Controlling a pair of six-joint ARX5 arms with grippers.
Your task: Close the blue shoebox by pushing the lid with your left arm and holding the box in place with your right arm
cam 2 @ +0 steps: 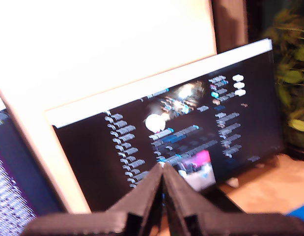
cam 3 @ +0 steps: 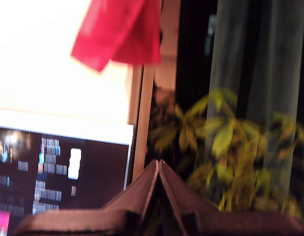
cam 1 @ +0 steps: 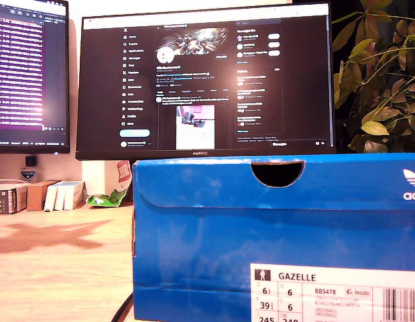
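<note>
— Where is the shoebox [cam 1: 261, 235] right now?

— Close in front of the exterior camera, filling the lower part of that view from near the middle to the exterior view's right edge. It is blue and stands on the wooden desk [cam 1: 60, 268]. Its lid [cam 1: 274, 180] lies down over the box, with a half-round notch in its front edge, and a white size label [cam 1: 334, 294] reading GAZELLE sits low on the side facing the camera.

— And the grippers?

— My first gripper [cam 2: 163, 169] has its two dark fingers pressed together tip to tip, with nothing between them. It points at the wide monitor [cam 2: 191, 137] rather than at the box (only a small blue patch low in that wrist view might be the box; I cannot tell). My second gripper [cam 3: 159, 164] is likewise closed, its fingers meeting at a point and empty; it faces the plant [cam 3: 225, 147], with the edge of the screen and a red cloth [cam 3: 120, 29] above.

— Does either arm show from outside?

— No, neither arm appears in the exterior view, so I cannot say where they stand relative to the box.

— What else is on the desk?

— Behind the box stands the wide monitor [cam 1: 207, 80], lit with a dark page. A second screen [cam 1: 29, 74] sits at the exterior view's left, and below it a row of small boxes [cam 1: 39, 196]. A green wrapper [cam 1: 108, 198] lies just beside the shoebox's far corner. The leafy plant [cam 1: 378, 80] rises behind the box at the exterior view's right.
</note>
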